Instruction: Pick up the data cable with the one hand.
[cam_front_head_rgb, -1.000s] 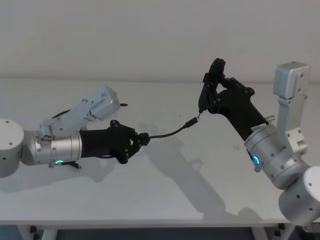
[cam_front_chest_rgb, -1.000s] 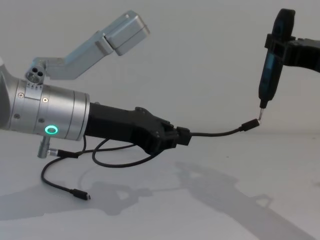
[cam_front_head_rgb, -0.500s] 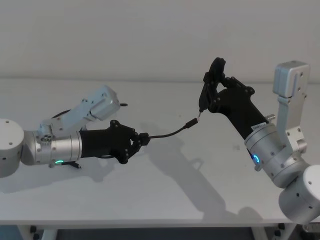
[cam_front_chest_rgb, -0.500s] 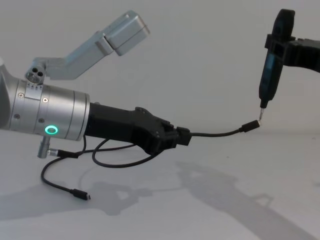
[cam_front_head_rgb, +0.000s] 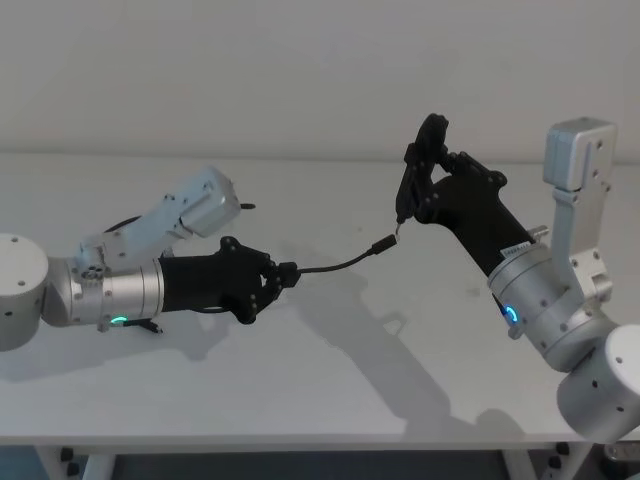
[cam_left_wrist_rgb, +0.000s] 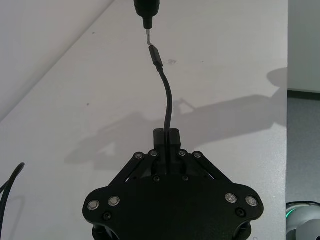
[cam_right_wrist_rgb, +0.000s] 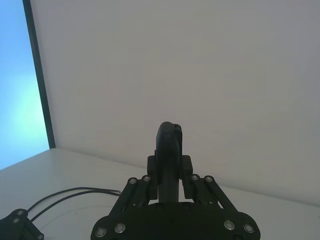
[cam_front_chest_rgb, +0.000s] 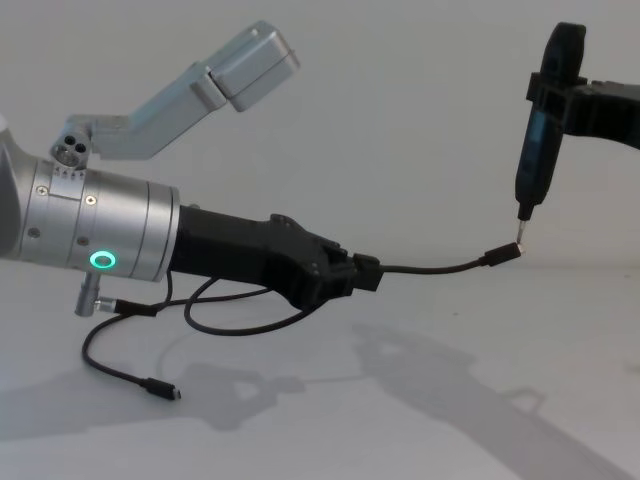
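My left gripper (cam_front_head_rgb: 284, 275) (cam_front_chest_rgb: 362, 275) (cam_left_wrist_rgb: 167, 139) is shut on the data cable (cam_front_head_rgb: 340, 264) (cam_front_chest_rgb: 440, 266) (cam_left_wrist_rgb: 167, 100), held above the white table. From the closed fingers, a short length of cable arcs out to a small plug (cam_front_head_rgb: 381, 246) (cam_front_chest_rgb: 502, 253). The plug's metal tip sits just under the point of a slim black tool (cam_front_head_rgb: 409, 190) (cam_front_chest_rgb: 540, 150) (cam_right_wrist_rgb: 169, 145). My right gripper (cam_front_head_rgb: 428, 160) (cam_right_wrist_rgb: 169, 167) is shut on that tool and holds it upright. Behind the left gripper, the rest of the cable loops under the arm (cam_front_chest_rgb: 240, 325).
A loose black plug (cam_front_chest_rgb: 162, 390) lies on the table (cam_front_head_rgb: 330, 370) below my left arm. A short lead with a metal plug (cam_front_chest_rgb: 112, 304) hangs from the silver arm. Black cable strands (cam_right_wrist_rgb: 75, 192) curve over the tabletop. A pale wall stands behind.
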